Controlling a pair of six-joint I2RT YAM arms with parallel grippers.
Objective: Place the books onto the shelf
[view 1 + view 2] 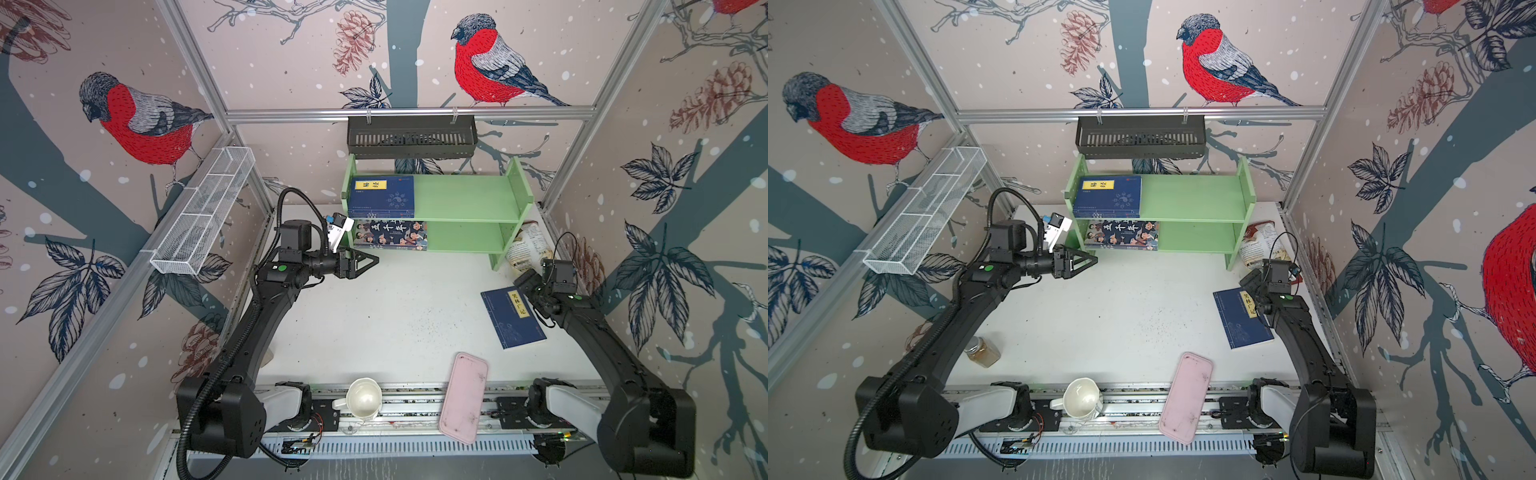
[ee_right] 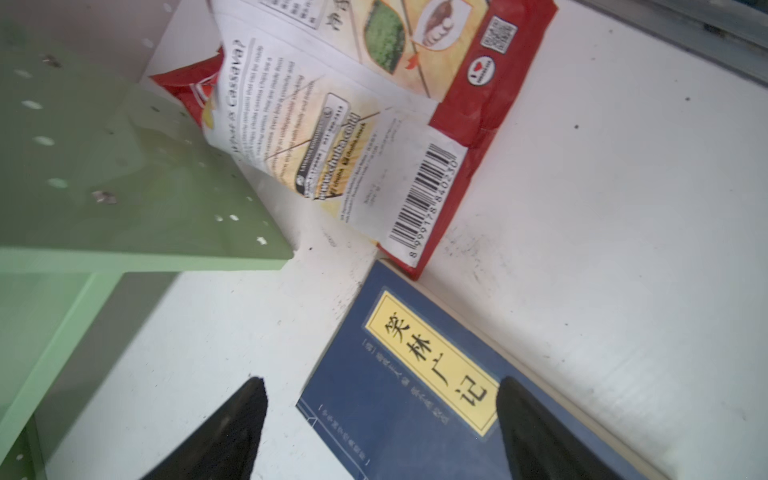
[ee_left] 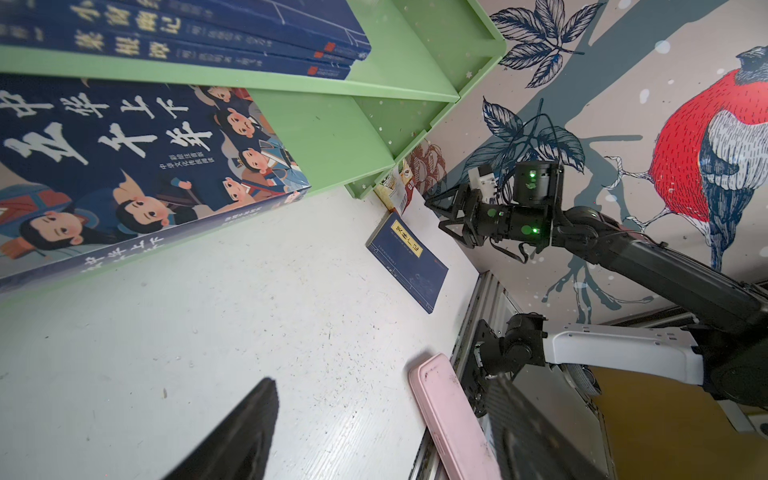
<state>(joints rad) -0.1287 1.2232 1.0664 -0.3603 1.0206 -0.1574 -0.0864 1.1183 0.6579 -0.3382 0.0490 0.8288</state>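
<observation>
Last navy book (image 1: pixel 513 318) lies flat on the table (image 1: pixel 395 316) under my wide right pincer (image 2: pixel 382 432); other books (image 1: pixel 382 197) sit on the shelf (image 1: pixel 465 199). Left pincer (image 1: pixel 365 262) wide, empty. Next, likely: pinch its edge, lift.

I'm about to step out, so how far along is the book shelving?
Mostly done: a stack of navy books sits atop the shelf, the cartoon book on its lower tier. In hand: nothing; the right arm's jaws hang open over the last navy book on the table. Left: shelve it.
</observation>
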